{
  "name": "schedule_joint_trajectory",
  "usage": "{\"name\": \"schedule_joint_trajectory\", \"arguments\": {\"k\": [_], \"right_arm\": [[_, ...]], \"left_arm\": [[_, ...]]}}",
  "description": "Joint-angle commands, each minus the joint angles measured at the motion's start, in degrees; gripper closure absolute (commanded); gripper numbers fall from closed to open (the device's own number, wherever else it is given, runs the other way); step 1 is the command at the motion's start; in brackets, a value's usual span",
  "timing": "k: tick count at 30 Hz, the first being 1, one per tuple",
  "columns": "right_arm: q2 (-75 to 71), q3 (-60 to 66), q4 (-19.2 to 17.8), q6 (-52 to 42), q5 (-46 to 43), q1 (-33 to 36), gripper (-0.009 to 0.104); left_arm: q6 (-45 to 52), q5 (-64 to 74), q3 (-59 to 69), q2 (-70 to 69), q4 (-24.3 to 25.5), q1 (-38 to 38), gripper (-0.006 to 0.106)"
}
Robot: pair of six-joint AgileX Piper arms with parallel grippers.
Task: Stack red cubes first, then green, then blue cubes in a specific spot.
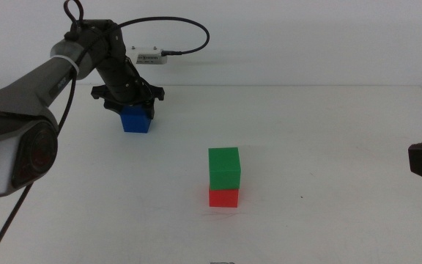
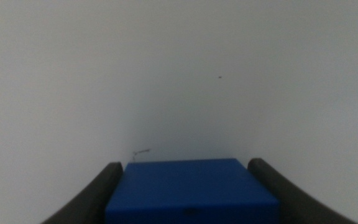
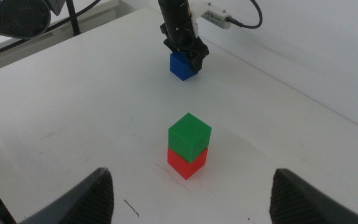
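Setting: robotics lab or test bench | Evidence: bare white table (image 1: 328, 147) against a plain white wall (image 1: 306, 40) | small white electronic box (image 1: 147, 56) with a black cable (image 1: 189, 29) on the left arm | two dark robot arms over plain coloured test cubes, no household items

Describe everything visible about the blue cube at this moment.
The blue cube is a small solid block, deep blue with plain matte faces, the same size as the green and red ones. It sits flat and upright on the white table, far left of the green-on-red stack and apart from it. The left gripper is down over it, one dark jaw on each side of the cube; whether they press it cannot be told. Its top face fills the space between them in the left wrist view. Nothing else touches it.
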Motion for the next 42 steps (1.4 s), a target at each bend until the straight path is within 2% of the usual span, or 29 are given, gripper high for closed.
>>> {"name": "schedule_joint_trajectory", "arguments": {"k": [1, 5, 8, 13, 16, 22, 25, 27, 30, 33, 36, 42], "right_arm": [[0.03, -1.16, 0.25, -0.92, -4.12, -0.44, 0.031], [0.03, -1.16, 0.25, -0.92, -4.12, -0.44, 0.031], [0.03, -1.16, 0.25, -0.92, -4.12, -0.44, 0.031], [0.03, -1.16, 0.25, -0.92, -4.12, -0.44, 0.031], [0.03, -1.16, 0.25, -0.92, -4.12, -0.44, 0.031], [0.03, -1.16, 0.25, -0.92, -4.12, -0.44, 0.031], [0.03, -1.16, 0.25, -0.92, -4.12, -0.44, 0.031], [0.03, -1.16, 0.25, -0.92, -4.12, -0.44, 0.031], [0.08, -1.16, 0.20, -0.92, -4.12, -0.44, 0.031], [0.08, -1.16, 0.20, -0.92, -4.12, -0.44, 0.031], [0.08, -1.16, 0.20, -0.92, -4.12, -0.44, 0.031], [0.08, -1.16, 0.20, -0.92, -4.12, -0.44, 0.031]], "left_arm": [[-0.85, -1.80, -1.87, -4.04, -0.53, -0.18, 0.053], [-0.85, -0.30, -4.13, -4.83, -0.19, -0.18, 0.080], [-1.43, 1.83, -4.68, -6.83, 0.20, -0.26, 0.088], [-1.74, 7.31, -4.33, -10.97, 0.29, -1.20, 0.088], [-1.92, 8.31, -2.65, -14.63, 2.18, -2.20, 0.088], [-5.53, 1.95, 12.84, -27.63, 5.25, -5.15, 0.088], [-10.89, -4.85, 25.17, -37.01, 7.19, -7.41, 0.088], [-15.38, -5.81, 30.10, -41.58, 10.44, -9.80, 0.088], [-24.87, -2.57, 33.56, -45.87, 18.63, -15.30, 0.088], [-33.62, 2.69, 33.11, -46.78, 24.12, -21.39, 0.088], [-41.47, 5.87, 32.56, -46.78, 24.56, -27.38, 0.088], [-46.31, 4.41, 32.56, -46.78, 24.02, -34.52, 0.088]]}}
